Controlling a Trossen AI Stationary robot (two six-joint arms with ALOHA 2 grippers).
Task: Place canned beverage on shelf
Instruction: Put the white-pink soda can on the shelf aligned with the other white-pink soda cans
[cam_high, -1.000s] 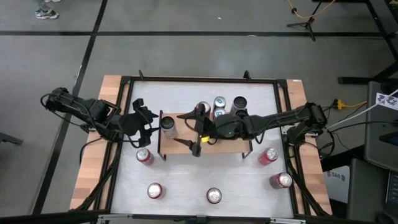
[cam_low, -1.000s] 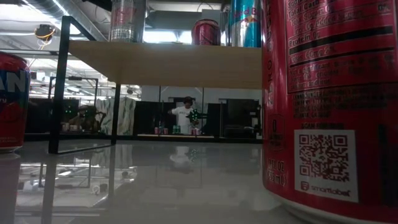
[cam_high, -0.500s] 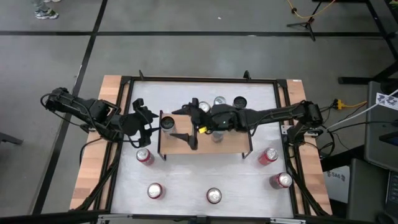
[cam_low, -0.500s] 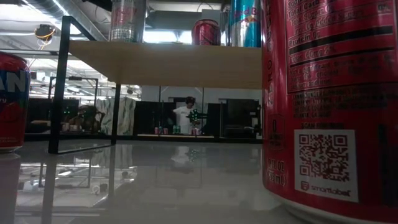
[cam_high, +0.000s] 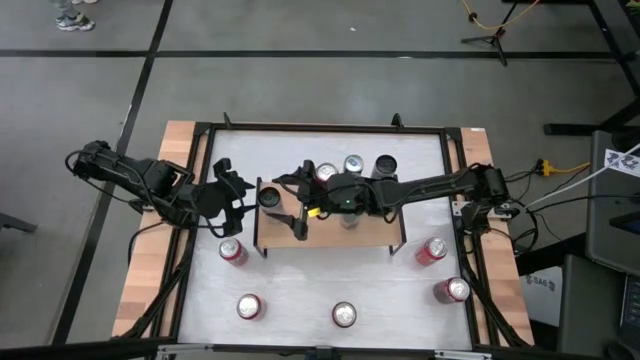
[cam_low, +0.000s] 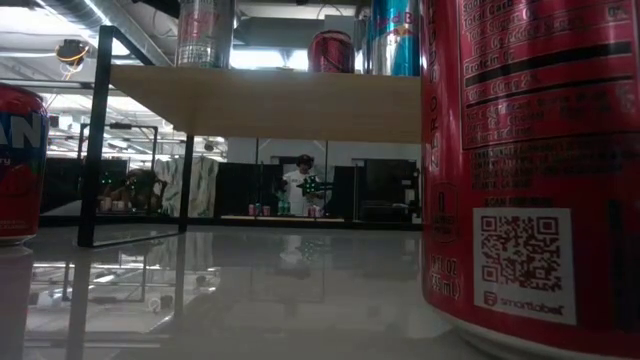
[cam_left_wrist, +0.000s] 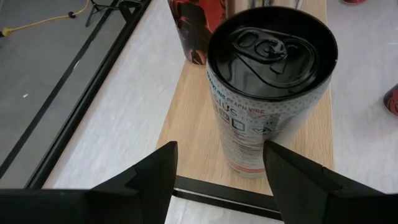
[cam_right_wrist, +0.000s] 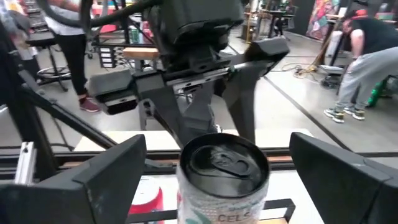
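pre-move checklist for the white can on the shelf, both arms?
1. White can upright, base fully on the shelf: ok.
2. Left gripper clear of the can: ok. It stops short of the can with wood showing on one side; the other finger looks very close.
3. Right gripper open wide enough: ok, its fingers stand apart on either side of the can.
4. The two grippers clear of each other: ok. Both are at the same can, facing each other.
5. Neighbouring red can apart from the white can: ok, though close behind it.
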